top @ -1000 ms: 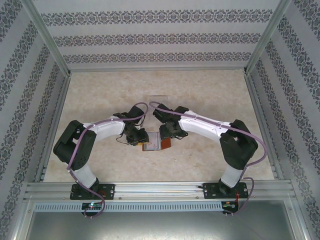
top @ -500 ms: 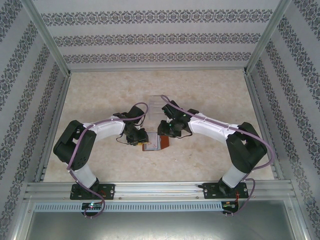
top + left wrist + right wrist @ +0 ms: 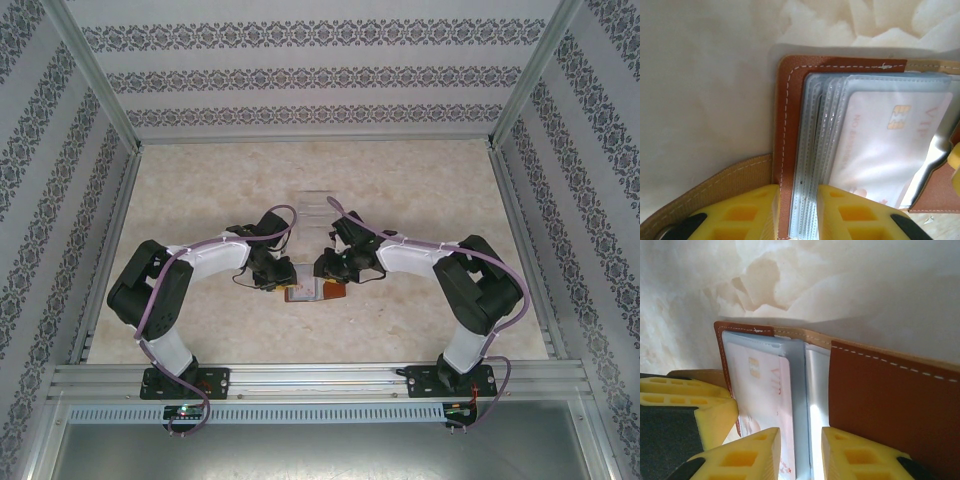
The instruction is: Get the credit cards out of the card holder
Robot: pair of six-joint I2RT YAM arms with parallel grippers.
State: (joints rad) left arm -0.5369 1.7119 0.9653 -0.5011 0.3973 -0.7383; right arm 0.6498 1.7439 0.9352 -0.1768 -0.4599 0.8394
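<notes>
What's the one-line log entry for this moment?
left gripper: jaws part open over card holder edge | right gripper: jaws part open at clear sleeves | credit card: inside a sleeve

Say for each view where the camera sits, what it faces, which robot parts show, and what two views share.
Top external: above and behind the bases, looking down at the table; both arms, left gripper and right gripper at the card holder.
Left wrist: on the left arm, facing the sleeves past its yellow fingers.
Right wrist: on the right arm, facing the sleeves; own fingers below.
Shared: both wrist views show the chip card.
</notes>
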